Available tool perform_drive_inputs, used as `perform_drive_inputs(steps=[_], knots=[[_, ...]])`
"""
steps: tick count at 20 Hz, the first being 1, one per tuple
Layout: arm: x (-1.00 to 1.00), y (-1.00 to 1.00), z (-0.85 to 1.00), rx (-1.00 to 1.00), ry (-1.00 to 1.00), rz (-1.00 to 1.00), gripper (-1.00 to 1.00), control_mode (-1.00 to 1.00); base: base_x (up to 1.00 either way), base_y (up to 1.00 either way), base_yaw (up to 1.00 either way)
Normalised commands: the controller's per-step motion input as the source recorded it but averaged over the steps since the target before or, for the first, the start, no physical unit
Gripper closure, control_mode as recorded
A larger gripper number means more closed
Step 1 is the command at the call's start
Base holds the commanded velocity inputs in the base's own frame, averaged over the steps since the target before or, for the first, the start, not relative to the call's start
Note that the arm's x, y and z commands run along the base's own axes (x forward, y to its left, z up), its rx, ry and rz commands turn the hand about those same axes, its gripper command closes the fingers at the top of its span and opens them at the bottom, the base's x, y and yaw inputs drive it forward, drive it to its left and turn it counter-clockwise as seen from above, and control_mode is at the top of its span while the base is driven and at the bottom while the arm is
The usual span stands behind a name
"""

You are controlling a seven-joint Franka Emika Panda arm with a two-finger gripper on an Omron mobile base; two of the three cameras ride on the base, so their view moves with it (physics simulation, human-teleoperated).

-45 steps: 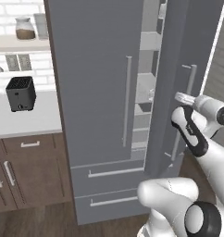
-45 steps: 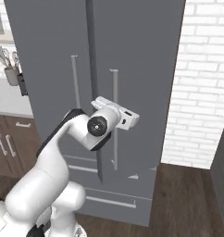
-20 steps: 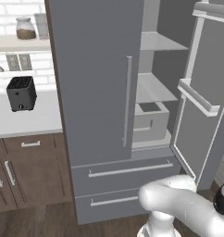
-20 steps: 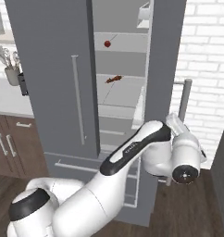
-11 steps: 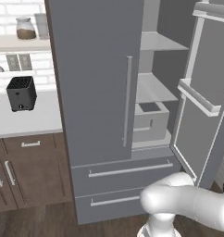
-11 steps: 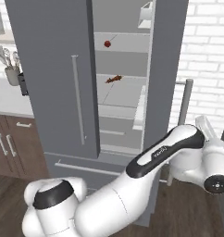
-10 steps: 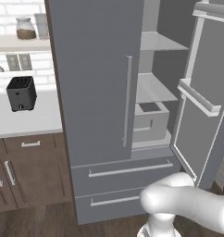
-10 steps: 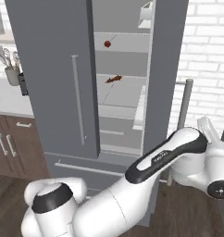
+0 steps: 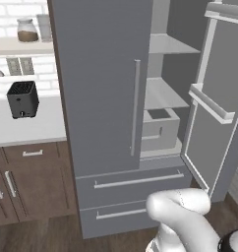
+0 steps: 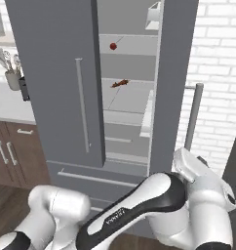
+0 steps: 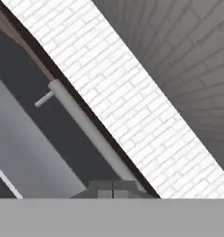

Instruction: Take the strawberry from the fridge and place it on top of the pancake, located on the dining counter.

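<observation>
The grey fridge [image 9: 99, 83] stands with its right door [image 9: 224, 98] swung wide open and its left door closed. On an upper shelf inside sits the tiny red strawberry [image 10: 113, 46]; one shelf lower lies an elongated reddish-brown food item [image 10: 121, 83]. My gripper [image 11: 113, 189] shows its two tips pressed together, shut, with nothing seen between them. The open door's silver bar handle [image 11: 86, 129] runs diagonally just beyond the tips. In the right base view my wrist hangs by the lower end of that handle [image 10: 192, 117]. The pancake and the dining counter are out of view.
A pale bin [image 9: 158, 125] sits on a lower fridge shelf, above two drawers [image 9: 135, 182]. Left of the fridge a white counter carries a black appliance [image 9: 22, 98] and a utensil holder [image 10: 12, 78]. A white brick wall [image 10: 217, 73] lies right of the open door.
The right fridge door, nearly closed 2.2 s ago, now stands wide open. Over the last second my arm has swung back left and lower beside the door handle.
</observation>
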Motion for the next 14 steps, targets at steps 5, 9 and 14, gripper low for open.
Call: perform_drive_inputs(steps=[5, 9, 14], knots=[[-0.56, 1.0, 0.67, -0.47, 0.31, 0.0, 1.0, -1.0, 0.0, 0.0, 0.0], [-0.37, 1.0, 1.0, -0.4, 0.51, 0.04, 1.0, -1.0, 0.0, 0.0, 0.0], [-0.08, 1.0, 0.86, -0.22, 0.57, 0.04, 1.0, -1.0, 0.0, 0.0, 0.0]])
